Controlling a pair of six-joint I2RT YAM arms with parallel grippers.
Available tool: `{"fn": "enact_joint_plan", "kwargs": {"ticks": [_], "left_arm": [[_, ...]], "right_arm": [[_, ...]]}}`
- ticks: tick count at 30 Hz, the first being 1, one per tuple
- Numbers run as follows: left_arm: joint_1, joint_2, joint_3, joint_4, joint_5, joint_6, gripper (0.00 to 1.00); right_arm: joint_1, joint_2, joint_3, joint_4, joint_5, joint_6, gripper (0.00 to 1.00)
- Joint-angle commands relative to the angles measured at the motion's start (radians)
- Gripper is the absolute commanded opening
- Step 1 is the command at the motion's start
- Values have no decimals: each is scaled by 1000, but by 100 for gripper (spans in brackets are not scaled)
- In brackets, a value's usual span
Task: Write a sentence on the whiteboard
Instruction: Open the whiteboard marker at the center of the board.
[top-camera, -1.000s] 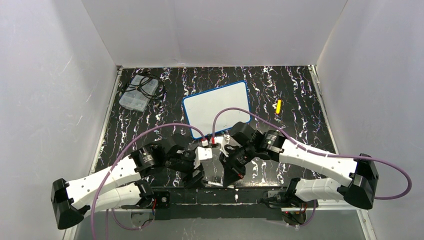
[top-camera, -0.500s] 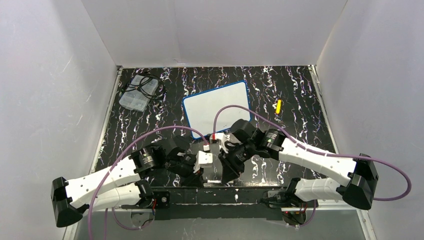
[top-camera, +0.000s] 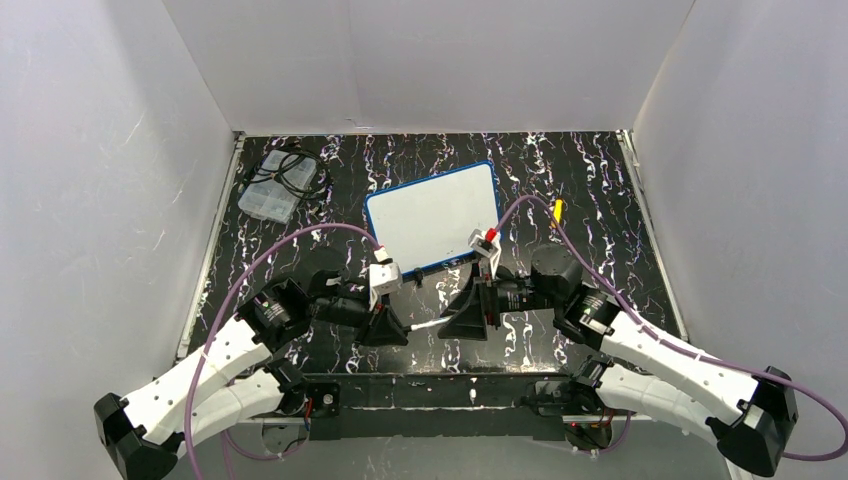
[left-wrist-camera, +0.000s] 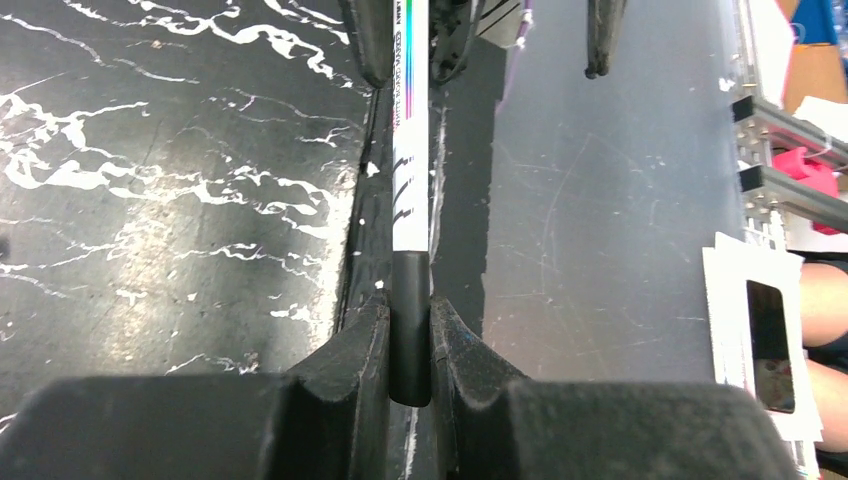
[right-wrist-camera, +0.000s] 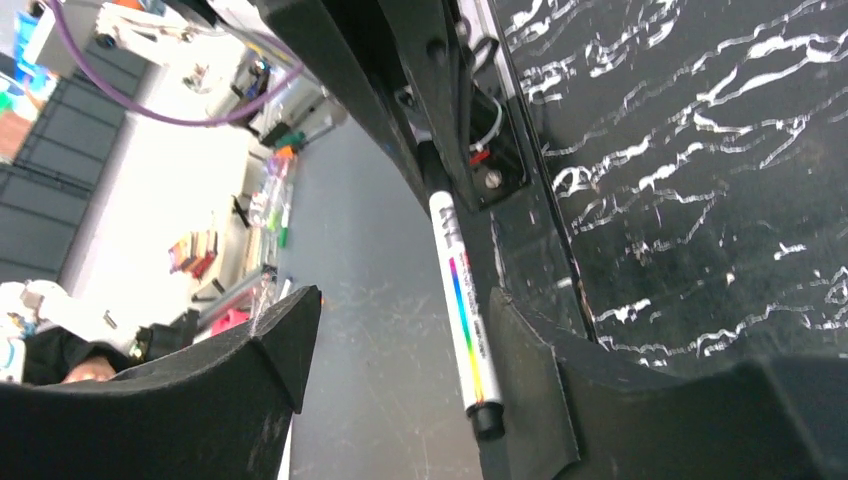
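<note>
Left gripper (left-wrist-camera: 410, 305) is clamped shut on the black end of the marker (left-wrist-camera: 410, 150). In the left wrist view you can see both fingers (left-wrist-camera: 350, 350) squeezing that black bit, with the white barrel sticking straight out ahead of them.

Right gripper (right-wrist-camera: 405, 300) is open, jaws well apart. The far end of the marker (right-wrist-camera: 462, 300) sits in the gap between them, close against one finger, but I can't tell if it's actually touching.

From the top view, the left gripper (top-camera: 395, 328) and right gripper (top-camera: 452, 322) face each other tip to tip, with the marker (top-camera: 425, 324) bridging the space between them.

The whiteboard (top-camera: 435, 215) lies flat on the black marbled table (top-camera: 600, 180), just beyond both grippers on the side away from the arm bases and not touching either. Any lettering on it is too small for me to read.

Further out past the left gripper there's a clear plastic box (top-camera: 268, 195) with black cables, and a small yellow thing (top-camera: 557, 211) lies out beyond the right gripper.
</note>
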Motion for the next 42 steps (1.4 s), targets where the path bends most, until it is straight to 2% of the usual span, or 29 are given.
{"fn": "enact_joint_plan", "kwargs": {"ticks": [1, 3, 14, 22, 29, 33, 38, 42], "left_arm": [[8, 3, 14, 30, 106, -36, 0], [10, 0, 14, 25, 96, -35, 0], [25, -9, 12, 44, 86, -50, 0], [30, -5, 11, 52, 91, -57, 0], [31, 0, 12, 53, 87, -58, 0], [32, 0, 14, 49, 77, -51, 0], [32, -21, 12, 25, 68, -16, 0], [31, -30, 18, -19, 80, 47, 0]], "right_arm": [[-2, -21, -34, 215, 43, 105, 68], [-3, -21, -48, 253, 35, 129, 66], [-3, -13, -64, 244, 10, 152, 46], [-2, 5, -67, 237, 5, 150, 42], [-2, 23, -58, 227, -5, 141, 22], [-2, 18, -56, 224, -7, 133, 1], [-9, -17, -35, 226, -32, 121, 1], [-69, -23, 23, 108, -132, 54, 1]]}}
